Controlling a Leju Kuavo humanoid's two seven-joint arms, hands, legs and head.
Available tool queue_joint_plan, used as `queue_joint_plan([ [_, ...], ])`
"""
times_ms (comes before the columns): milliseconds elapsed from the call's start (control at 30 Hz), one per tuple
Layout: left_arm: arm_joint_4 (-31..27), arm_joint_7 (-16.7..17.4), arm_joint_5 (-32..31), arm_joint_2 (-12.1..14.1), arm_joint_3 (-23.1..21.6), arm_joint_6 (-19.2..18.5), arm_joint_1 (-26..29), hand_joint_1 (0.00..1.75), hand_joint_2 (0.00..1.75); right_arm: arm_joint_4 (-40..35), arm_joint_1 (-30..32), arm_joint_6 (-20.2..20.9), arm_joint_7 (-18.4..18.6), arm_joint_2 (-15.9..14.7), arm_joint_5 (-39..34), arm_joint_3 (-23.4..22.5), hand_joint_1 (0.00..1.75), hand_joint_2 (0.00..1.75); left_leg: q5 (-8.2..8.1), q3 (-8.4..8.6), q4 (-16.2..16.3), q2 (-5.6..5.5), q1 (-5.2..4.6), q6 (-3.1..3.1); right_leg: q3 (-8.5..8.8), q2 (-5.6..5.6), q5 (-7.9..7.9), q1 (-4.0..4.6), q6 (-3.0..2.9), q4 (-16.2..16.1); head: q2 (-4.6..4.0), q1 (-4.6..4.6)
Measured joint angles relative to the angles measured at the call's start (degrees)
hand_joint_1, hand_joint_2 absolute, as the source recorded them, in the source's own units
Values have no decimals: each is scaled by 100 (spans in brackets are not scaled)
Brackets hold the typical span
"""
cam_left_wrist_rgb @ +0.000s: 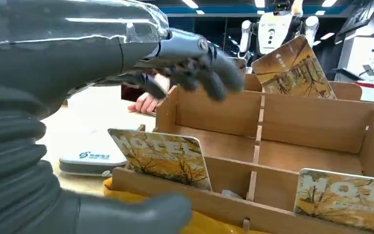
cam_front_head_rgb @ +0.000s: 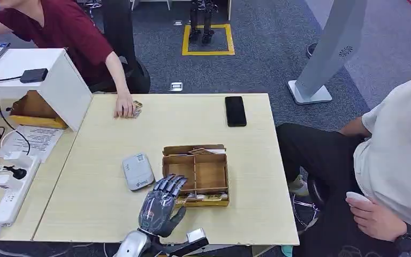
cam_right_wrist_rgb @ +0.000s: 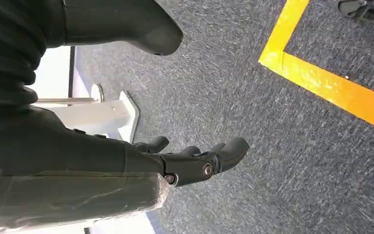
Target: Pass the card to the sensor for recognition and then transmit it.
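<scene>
Left hand (cam_front_head_rgb: pixel 162 206) hovers with fingers spread, holding nothing, over the near-left corner of the compartmented brown wooden tray (cam_front_head_rgb: pixel 210 172). Your target, the yellow printed "HOTEL" card (cam_left_wrist_rgb: pixel 161 157), stands on edge in the tray's near slot, between thumb and fingers, long axis along the tray's front wall. The rounded grey-white card reader (cam_front_head_rgb: pixel 137 171) sits just left of the tray. Right hand (cam_right_wrist_rgb: pixel 190 158) hangs toward the floor, fingers extended, empty; left is clearly nearer.
</scene>
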Motion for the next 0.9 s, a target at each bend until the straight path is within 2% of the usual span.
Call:
queue_joint_plan([
  [33, 0, 0, 2, 0, 11, -15, 0, 164, 175, 0, 1, -2, -6, 0, 0, -2, 0, 175, 0, 0, 0, 0, 0, 0, 0, 0, 0, 0, 0, 0, 0, -2],
  [67, 0, 0, 2, 0, 18, -28, 0, 175, 175, 0, 1, -4, -7, 0, 0, -2, 0, 175, 0, 0, 0, 0, 0, 0, 0, 0, 0, 0, 0, 0, 0, -2],
  [167, 0, 0, 7, 0, 22, -31, 0, 175, 175, 0, 2, -7, -7, 0, 2, -2, 0, 175, 0, 0, 0, 0, 0, 0, 0, 0, 0, 0, 0, 0, 0, 0],
  [200, 0, 0, 11, 0, 24, -31, 0, 169, 175, 0, 3, -7, -7, 0, 0, 0, 0, 175, 0, 0, 0, 0, 0, 0, 0, 0, 0, 0, 0, 0, 0, 0],
  [233, 0, 0, 13, 0, 26, -31, 0, 140, 175, 0, 4, -7, -9, 0, 2, 0, 0, 175, 0, 0, 0, 0, 0, 0, 0, 0, 0, 0, 0, 0, 0, 0],
  [300, 0, 0, 40, 0, 31, -31, -1, 136, 175, 0, 4, -7, -9, 0, 2, -2, 0, 175, 0, 0, 0, 0, 0, 0, 0, 0, 0, 0, 0, 0, 0, 0],
  [333, 0, 0, 44, 0, 33, -33, 0, 152, 175, 0, 4, -7, -9, 0, 2, 0, 0, 175, 0, 0, 0, 0, 0, 0, 0, 0, 0, 0, 0, 0, 0, 0],
  [433, 0, -2, 46, 0, 57, -31, -1, 150, 175, 0, 6, -7, -9, 0, 0, 0, 0, 175, 0, 0, 0, 0, 0, 0, 0, 0, 0, 0, 0, 0, 0, -2],
  [467, 0, -2, 46, 0, 66, -31, -3, 175, 175, 0, 6, -7, -11, 0, 0, -2, 0, 175, 0, 0, 0, 0, 0, 0, 0, 0, 0, 0, 0, 0, 0, -2],
  [500, 0, -2, 46, 0, 68, -31, -5, 175, 175, 0, 6, -7, -13, 0, -2, 0, 0, 175, 0, 0, 0, 0, 0, 0, 0, 0, 0, 0, 0, 0, 0, -2],
  [567, 0, -2, 48, -2, 72, -35, -3, 148, 175, 0, 7, -7, -13, 0, -5, 0, 0, 175, 0, 0, 0, 0, 0, 0, 0, 0, 0, 0, 0, 0, 0, -2],
  [600, 0, -2, 57, -2, 74, -46, -3, 112, 175, 0, 7, -7, -15, 0, -5, 0, 0, 175, 0, 0, 0, 0, 0, 0, 0, 0, 0, 0, 0, 0, 0, -2],
  [633, 0, -2, 64, -2, 79, -46, -3, 152, 175, 0, 7, -9, -15, 0, -5, -2, 0, 175, 0, 0, 0, 0, 0, 0, 0, 0, 0, 0, 0, 0, 0, -2],
  [700, 0, -2, 64, -2, 83, -48, -2, 148, 175, 0, 7, -9, -17, 0, -5, 0, 0, 175, 0, 0, 0, 0, 0, 0, 0, 0, 0, 0, 0, 0, 0, 0],
  [733, 0, -2, 64, -2, 83, -48, -2, 175, 175, 0, 7, -9, -17, 0, -5, 0, 0, 175, 0, 0, 0, 0, 0, 0, 0, 0, 0, 0, 0, 0, 0, -2],
  [900, 0, -2, 64, -2, 88, -48, -2, 175, 175, 0, 7, -11, -57, 0, -2, -2, 0, 175, 0, 0, 0, 0, 0, 0, 0, 1, 0, 0, 0, 0, 0, 0],
])
